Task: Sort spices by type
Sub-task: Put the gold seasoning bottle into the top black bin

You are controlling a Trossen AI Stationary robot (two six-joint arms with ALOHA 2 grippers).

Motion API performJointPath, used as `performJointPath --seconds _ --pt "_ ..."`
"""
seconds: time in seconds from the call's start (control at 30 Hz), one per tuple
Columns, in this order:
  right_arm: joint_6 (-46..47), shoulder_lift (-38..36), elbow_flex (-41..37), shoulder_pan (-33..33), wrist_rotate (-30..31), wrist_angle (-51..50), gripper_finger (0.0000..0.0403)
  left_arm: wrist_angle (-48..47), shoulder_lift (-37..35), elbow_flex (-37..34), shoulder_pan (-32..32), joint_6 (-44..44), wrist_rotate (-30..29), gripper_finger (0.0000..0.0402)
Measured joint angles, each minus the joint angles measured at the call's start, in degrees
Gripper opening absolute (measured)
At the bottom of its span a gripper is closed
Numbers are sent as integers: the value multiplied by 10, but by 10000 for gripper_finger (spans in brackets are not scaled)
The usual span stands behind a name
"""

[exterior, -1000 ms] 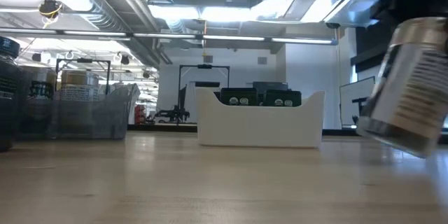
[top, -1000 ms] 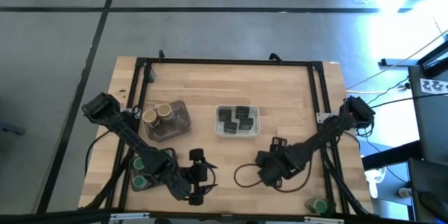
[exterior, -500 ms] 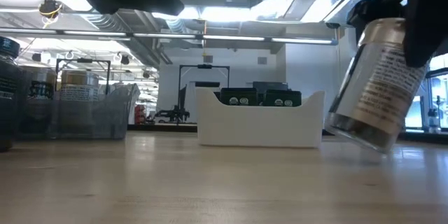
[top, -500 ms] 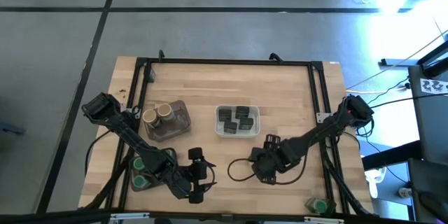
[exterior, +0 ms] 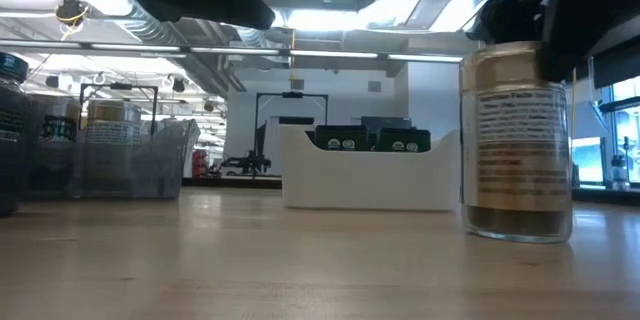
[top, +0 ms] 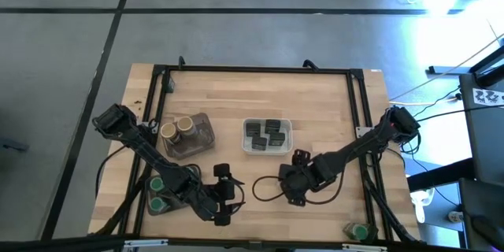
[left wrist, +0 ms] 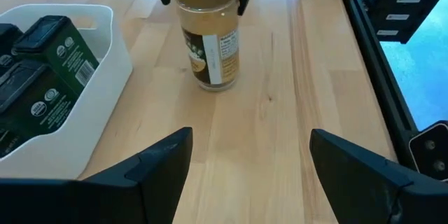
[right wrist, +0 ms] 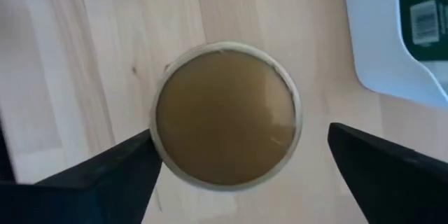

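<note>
A tan-topped spice jar [left wrist: 210, 38] stands upright on its base on the table, just near of the white tray [top: 267, 136] that holds dark tins. My right gripper [right wrist: 241, 140] is open above it, pointing down, with one finger on either side of the jar's top [right wrist: 225, 112]. In the high view the gripper hides the jar. My left gripper [left wrist: 245, 182] is open and holds nothing. It is near the table's near edge and faces the jar from the left. Two more tan-topped jars [top: 178, 128] stand in a clear tray. Green-lidded jars [top: 157, 193] sit in a dark tray under the left arm. My right gripper stands around the jar's top from above. One finger [right wrist: 119, 171] lies close to the lid's rim [right wrist: 157, 147], and I cannot tell whether it touches. The other finger stands apart from the jar. The jar stands upright on the table [exterior: 517, 140].
One green-lidded jar [top: 358, 231] stands at the near right corner. A dark frame [top: 260, 69] runs along the table's edges. Bare wood lies between the two grippers and on the far half of the table.
My right gripper has moved toward the table's left with the tan-topped jar. The jar, tilted and clear of the table a second ago, now stands upright on the wood, and the fingers have parted from its sides.
</note>
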Motion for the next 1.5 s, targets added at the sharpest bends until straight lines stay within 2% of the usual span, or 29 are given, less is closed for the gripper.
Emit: performJointPath --seconds 0.2,0.5,0.67,0.77,0.9,1.0,1.27,1.5 --pt "7 0 32 -2 4 -58 382 -4 -14 0 0 5 2 285" --pt "51 -30 64 44 34 -117 383 3 -30 0 1 18 2 285" --pt "93 -50 64 83 75 -139 383 29 -29 0 22 4 5 287" --pt "120 -52 61 107 111 -161 383 46 -25 0 44 4 30 300" --pt "155 -52 17 138 153 -147 383 102 -7 2 89 31 97 334" --pt "193 -52 -33 159 167 -126 383 112 22 31 120 63 131 355" --pt "309 -52 -150 202 225 -51 383 98 109 138 171 110 165 363" --pt "342 -51 -229 214 248 50 383 103 173 186 199 110 168 363"
